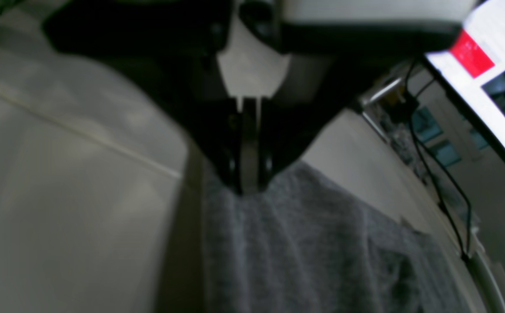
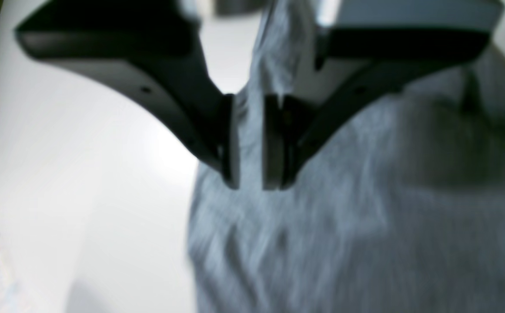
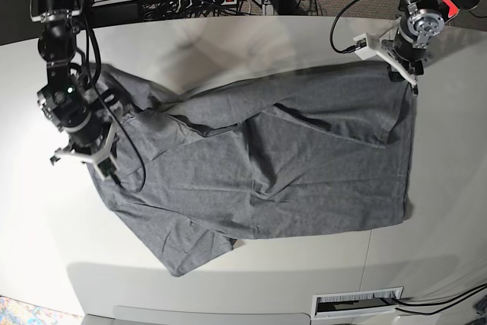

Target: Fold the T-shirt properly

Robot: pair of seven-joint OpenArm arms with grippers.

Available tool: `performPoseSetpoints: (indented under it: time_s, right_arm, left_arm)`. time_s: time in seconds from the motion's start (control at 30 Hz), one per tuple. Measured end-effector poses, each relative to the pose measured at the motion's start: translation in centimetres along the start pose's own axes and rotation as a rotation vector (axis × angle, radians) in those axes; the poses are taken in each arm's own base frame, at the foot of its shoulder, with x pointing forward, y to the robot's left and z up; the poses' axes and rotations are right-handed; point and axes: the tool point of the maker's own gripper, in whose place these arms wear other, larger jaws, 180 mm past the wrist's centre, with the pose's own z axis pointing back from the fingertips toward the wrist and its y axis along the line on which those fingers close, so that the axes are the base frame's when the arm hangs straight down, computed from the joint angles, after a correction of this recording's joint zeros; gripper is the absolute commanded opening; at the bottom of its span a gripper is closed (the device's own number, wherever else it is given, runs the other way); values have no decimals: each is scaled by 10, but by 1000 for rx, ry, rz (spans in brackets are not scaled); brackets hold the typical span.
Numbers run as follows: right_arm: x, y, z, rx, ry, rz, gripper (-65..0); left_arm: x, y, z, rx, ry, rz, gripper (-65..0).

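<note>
T-shirt (image 3: 259, 165) spread on table (image 3: 228, 43), left end effector (image 1: 249, 189) pinching hem

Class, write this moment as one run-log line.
left gripper: shut on T-shirt edge | right gripper: jaws part-open above cloth | T-shirt: spread on table, unfolded

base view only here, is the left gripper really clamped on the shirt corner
observer: yes, the left wrist view shows the left gripper with its jaws closed together and the T-shirt edge pinched at the tips
operator: and the right one
observer: the right wrist view shows the right gripper with its pads a little apart and the cloth below them, not between them
operator: cloth taut under the left
observer: no, it fans out from the tips in soft folds, not stretched flat
</note>
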Motion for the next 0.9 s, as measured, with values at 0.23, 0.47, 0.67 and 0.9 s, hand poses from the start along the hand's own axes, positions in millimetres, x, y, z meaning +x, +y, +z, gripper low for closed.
performPoseSetpoints:
  time_s: [0.23,0.47,0.67,0.9]
  right_arm:
    - [-26,22,1,46,56,1,-650]
    - [-58,44,6,96,144,3,-650]
    - [-67,52,8,115,166,5,-650]
    - [-67,52,8,116,165,4,-650]
  left_arm:
    - [52,10,23,13,-193,56,-650]
    - [51,38,23,81,-175,62,-650]
    - [61,57,23,114,-240,65,-650]
    - [59,98,14,171,-254,114,-520]
